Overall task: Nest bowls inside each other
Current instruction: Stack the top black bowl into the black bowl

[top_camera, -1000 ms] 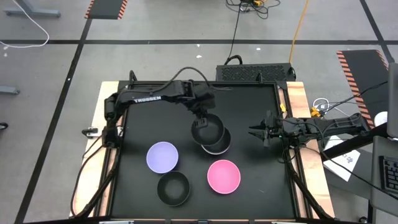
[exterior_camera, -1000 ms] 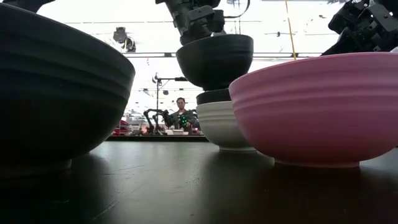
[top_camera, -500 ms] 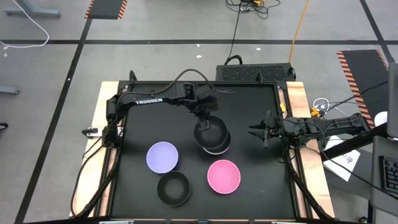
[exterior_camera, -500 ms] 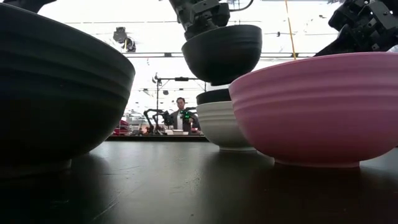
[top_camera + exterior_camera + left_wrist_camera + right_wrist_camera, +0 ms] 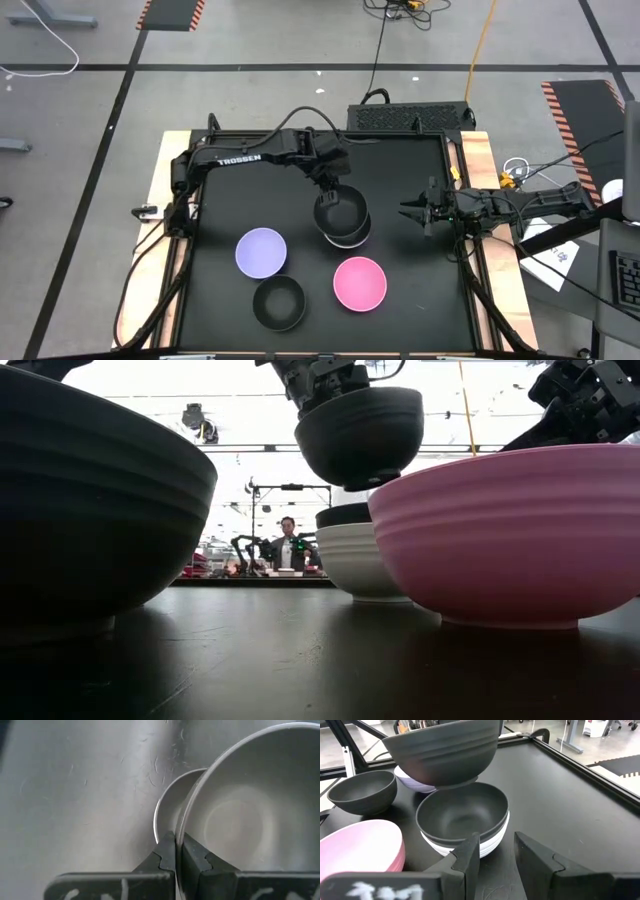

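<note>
My left gripper (image 5: pixel 326 193) is shut on a black bowl (image 5: pixel 360 432) that hangs in the air above the stack: a second black bowl (image 5: pixel 462 815) nested in the white bowl (image 5: pixel 490 842), which stands on the mat. The lavender bowl (image 5: pixel 261 252), a third black bowl (image 5: pixel 279 302) and the pink bowl (image 5: pixel 360 283) stand apart on the near half of the mat. My right gripper (image 5: pixel 404 213) is open and waits right of the stack, holding nothing. My left gripper pinches the raised black bowl's rim (image 5: pixel 181 827), one finger (image 5: pixel 166 851) outside the wall and one finger (image 5: pixel 196 855) inside. It comes from above, slanting down from the table's left. The bowl hangs clear of the stack, tilted slightly.
A black mat (image 5: pixel 400 170) covers the table inside a raised frame. The lavender, black and pink bowls crowd the near half; the far half holds the stack and both my arms. A person (image 5: pixel 289 545) sits far off in the room behind.
My left gripper has carried the black bowl a little toward the table's right and slightly up, so it now hangs more squarely over the stacked bowls and tips a bit more. It has stayed shut on the rim.
</note>
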{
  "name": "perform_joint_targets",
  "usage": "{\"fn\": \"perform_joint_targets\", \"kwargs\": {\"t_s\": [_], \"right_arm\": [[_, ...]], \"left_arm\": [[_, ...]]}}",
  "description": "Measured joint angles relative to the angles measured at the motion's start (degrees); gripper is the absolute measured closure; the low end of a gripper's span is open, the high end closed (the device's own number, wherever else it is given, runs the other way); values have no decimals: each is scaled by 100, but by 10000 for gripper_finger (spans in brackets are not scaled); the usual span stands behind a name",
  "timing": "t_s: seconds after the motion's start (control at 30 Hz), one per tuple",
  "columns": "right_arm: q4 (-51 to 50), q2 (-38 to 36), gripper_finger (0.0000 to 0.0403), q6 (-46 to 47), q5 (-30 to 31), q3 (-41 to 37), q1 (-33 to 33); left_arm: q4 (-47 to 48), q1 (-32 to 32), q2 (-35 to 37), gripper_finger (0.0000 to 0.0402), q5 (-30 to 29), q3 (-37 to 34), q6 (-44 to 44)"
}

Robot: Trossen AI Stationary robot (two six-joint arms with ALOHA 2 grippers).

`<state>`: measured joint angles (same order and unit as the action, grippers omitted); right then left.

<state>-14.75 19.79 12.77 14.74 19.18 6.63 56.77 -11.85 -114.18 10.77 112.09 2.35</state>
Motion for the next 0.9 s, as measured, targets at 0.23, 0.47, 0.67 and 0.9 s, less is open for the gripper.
{"fn": "perform_joint_targets", "kwargs": {"t_s": [0.23,0.47,0.67,0.9], "right_arm": [[-3,1,289,9,2,0,-1],[-18,5,289,42,5,-2,-2],[-10,17,289,20,5,-4,-2],[-11,20,289,7,7,-4,-1]], "left_arm": [[56,198,-334,397,-22,-2,65],[147,269,-571,397,-360,-3,83],[79,315,-677,397,-587,-7,117],[42,333,-881,397,-581,-4,146]]}}
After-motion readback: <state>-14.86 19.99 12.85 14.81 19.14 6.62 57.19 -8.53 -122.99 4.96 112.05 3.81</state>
